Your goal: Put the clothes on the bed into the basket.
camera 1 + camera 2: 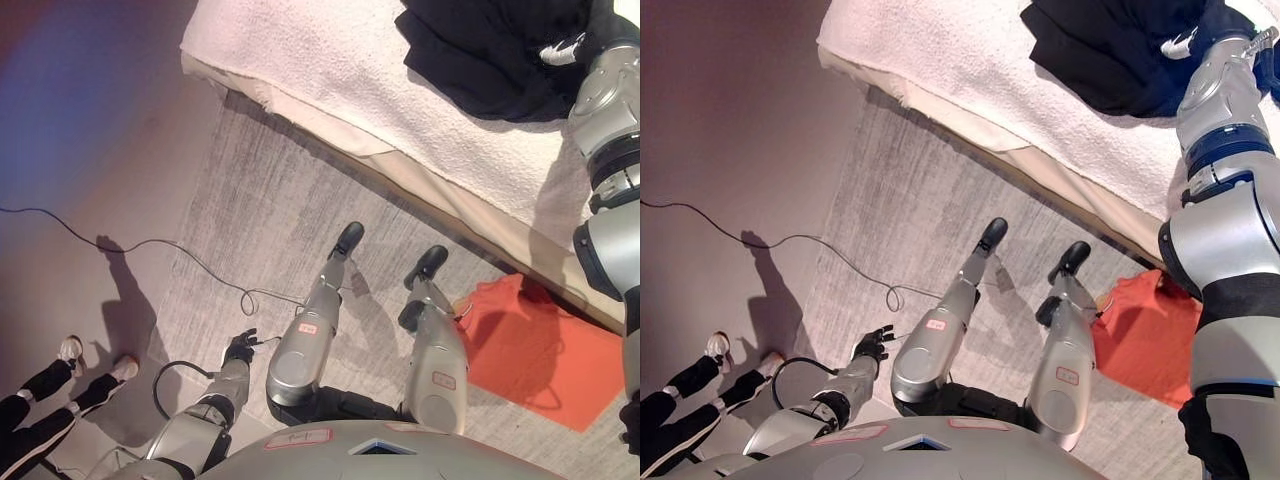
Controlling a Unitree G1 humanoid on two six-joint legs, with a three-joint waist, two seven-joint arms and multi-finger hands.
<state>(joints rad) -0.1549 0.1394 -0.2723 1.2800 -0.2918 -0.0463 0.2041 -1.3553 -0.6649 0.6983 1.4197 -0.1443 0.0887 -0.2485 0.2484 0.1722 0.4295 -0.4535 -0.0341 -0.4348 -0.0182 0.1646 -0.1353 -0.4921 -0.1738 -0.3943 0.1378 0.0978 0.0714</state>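
Clothes: a dark heap (500,55) lay on the bed (330,70) at about 1 o'clock in both eye views, on the cream cover, near the mattress edge. An orange garment (545,350) lay on the rug (270,220) at 4 o'clock, beside the bed, off the mattress. No basket showed in either view.

Right arm reached up the 3 o'clock side to the dark heap; the right hand (1200,38) sat at the cloth, its fingers buried in the folds, so grip could not be told. Left hand (240,348) hung low at 7 o'clock, fingers loosely spread, holding nothing.

A person's legs (45,395) stood at 8 o'clock, well apart from the bed.

Risks, as judged: a shallow pinch may lift one layer only and leave the rest behind; dragged cloth could slide off the edge to join the orange piece; with the basket unseen, the carry needs a turn, and trailing cloth may snag.
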